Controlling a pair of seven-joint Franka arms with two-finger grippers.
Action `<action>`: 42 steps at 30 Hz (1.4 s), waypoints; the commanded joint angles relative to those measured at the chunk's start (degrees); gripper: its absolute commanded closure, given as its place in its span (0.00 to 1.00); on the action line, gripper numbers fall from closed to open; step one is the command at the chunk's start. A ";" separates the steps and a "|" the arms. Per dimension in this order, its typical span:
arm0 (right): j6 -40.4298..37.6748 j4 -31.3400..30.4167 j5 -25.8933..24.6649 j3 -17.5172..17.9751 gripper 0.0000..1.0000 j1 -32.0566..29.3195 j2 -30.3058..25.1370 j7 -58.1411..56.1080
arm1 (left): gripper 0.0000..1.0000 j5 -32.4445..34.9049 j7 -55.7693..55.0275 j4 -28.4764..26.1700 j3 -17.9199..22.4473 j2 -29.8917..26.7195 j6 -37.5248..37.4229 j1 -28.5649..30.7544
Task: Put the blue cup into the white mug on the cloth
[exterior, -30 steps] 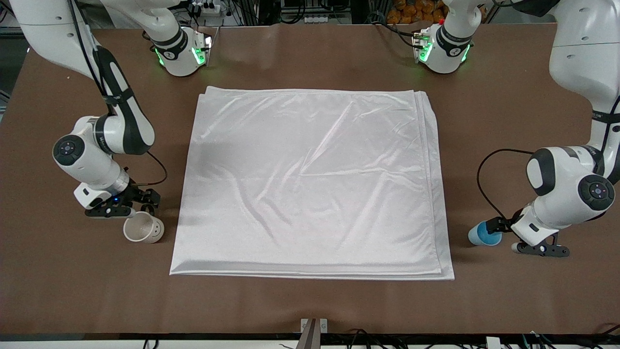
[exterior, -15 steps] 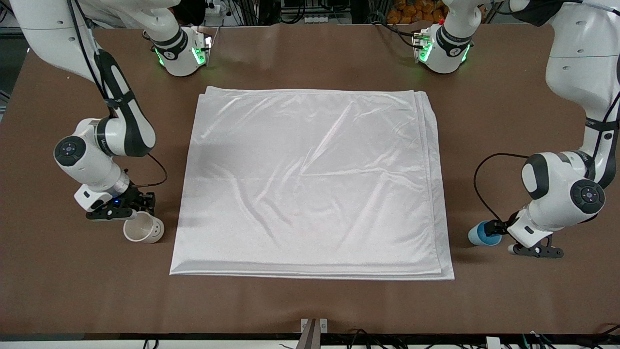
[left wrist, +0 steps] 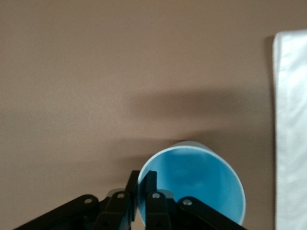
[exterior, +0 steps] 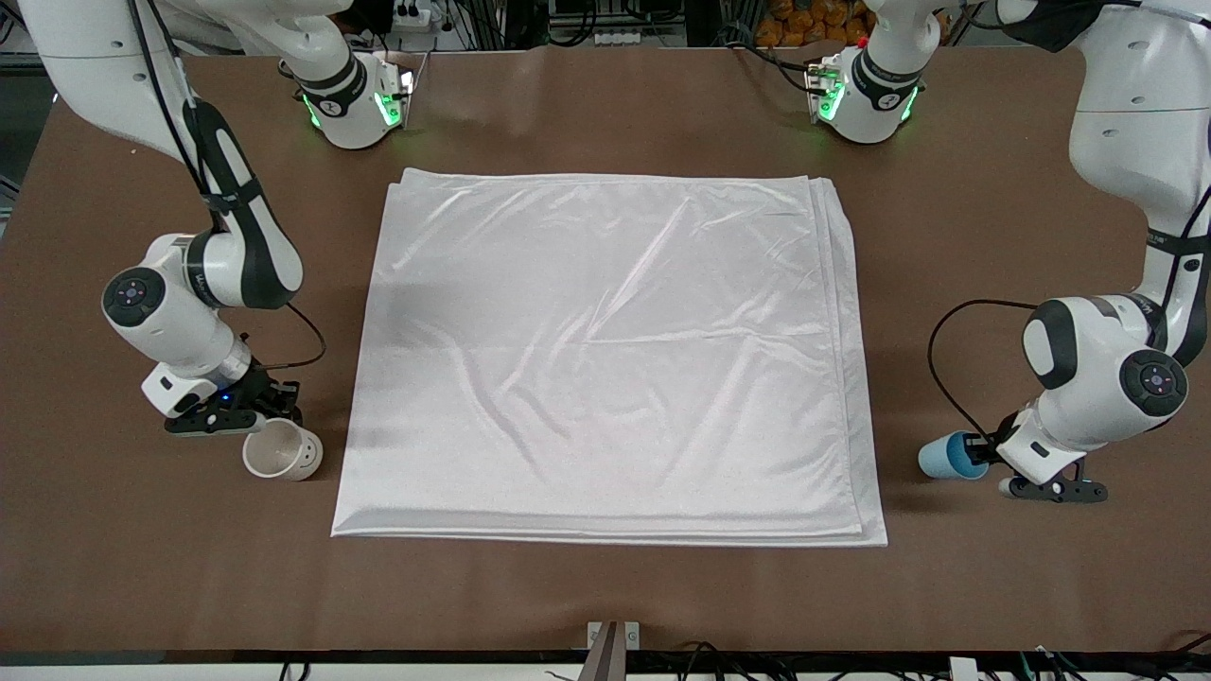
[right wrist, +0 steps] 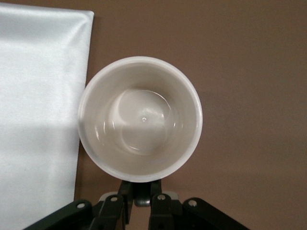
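Blue cup (exterior: 949, 458) in left gripper (exterior: 984, 452), white mug (exterior: 282, 449) in right gripper (exterior: 270, 413).

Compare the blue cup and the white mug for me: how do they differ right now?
The blue cup is light blue with a bright blue inside; the white mug is off-white inside and out, with small dots on its side. The cup sits toward the left arm's end of the table, the mug toward the right arm's. Both stand upright off the cloth, the cup gripped at its rim, the mug by its handle.

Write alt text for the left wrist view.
The left gripper pinches the rim of the blue cup, one finger inside and one outside, seen from above with its bright blue interior showing. The cup sits over the brown table, and the white cloth's edge runs alongside.
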 commanded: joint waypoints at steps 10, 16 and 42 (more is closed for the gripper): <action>-25.44 15.57 -0.20 3.03 1.00 7.77 -3.19 13.99 | 1.00 0.48 -1.16 0.97 -0.60 -1.93 -2.56 -0.27; -28.97 20.14 -0.20 3.03 1.00 16.12 -2.92 24.98 | 1.00 -2.94 -2.83 1.06 -1.12 -5.62 -7.84 -0.80; -30.30 36.58 -1.16 2.85 1.00 41.88 11.22 44.76 | 1.00 -2.68 -29.71 2.47 -5.87 -10.02 -21.90 -14.06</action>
